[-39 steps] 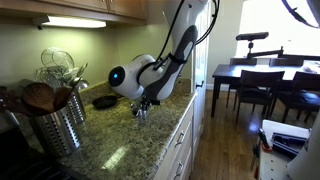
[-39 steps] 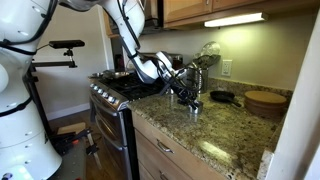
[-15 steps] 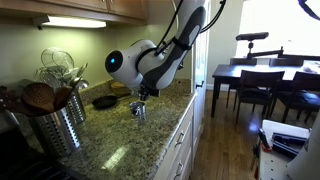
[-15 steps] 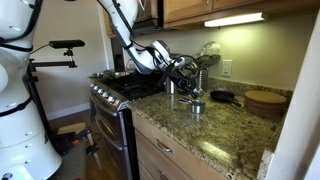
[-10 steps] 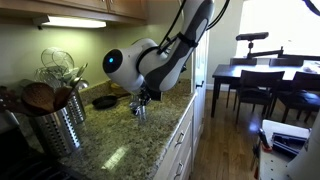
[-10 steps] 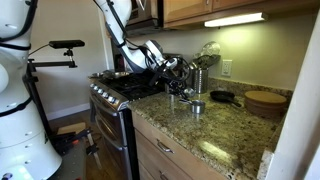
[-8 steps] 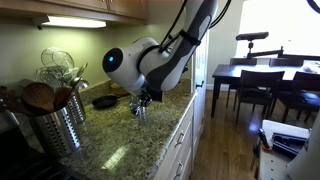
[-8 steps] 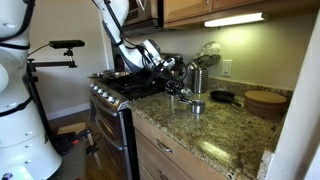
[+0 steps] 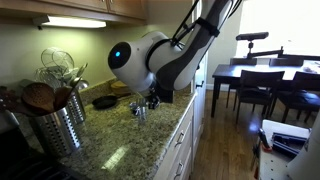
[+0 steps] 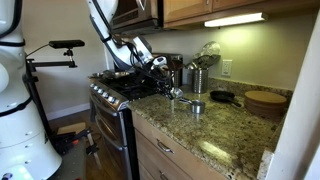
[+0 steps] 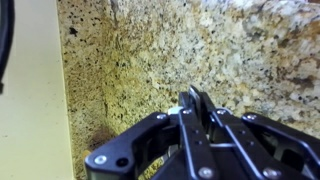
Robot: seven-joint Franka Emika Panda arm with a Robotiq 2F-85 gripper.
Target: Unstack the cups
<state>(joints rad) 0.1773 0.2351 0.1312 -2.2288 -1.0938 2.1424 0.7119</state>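
Small shiny silver cups (image 10: 197, 105) stand on the granite counter; they also show in an exterior view (image 9: 139, 111). My gripper (image 10: 174, 90) hangs low over the counter, a short way from them on the stove side. In the wrist view the gripper (image 11: 192, 98) points down at bare granite with its fingers closed on a thin shiny metal edge, the handle of one silver cup. The rest of that cup is hidden behind the fingers. In an exterior view the gripper (image 9: 151, 100) is just beside the cups.
A large ribbed steel utensil canister (image 9: 55, 122) stands at the counter's near end, also seen in an exterior view (image 10: 197, 75). A dark round pan (image 9: 105, 101) lies by the wall. The stove (image 10: 120, 90) adjoins the counter. A round wooden board (image 10: 265, 100) sits at the far end.
The gripper rose off the cup stack, then carried its pinched cup sideways toward the stove side. The cups left on the counter have not moved.
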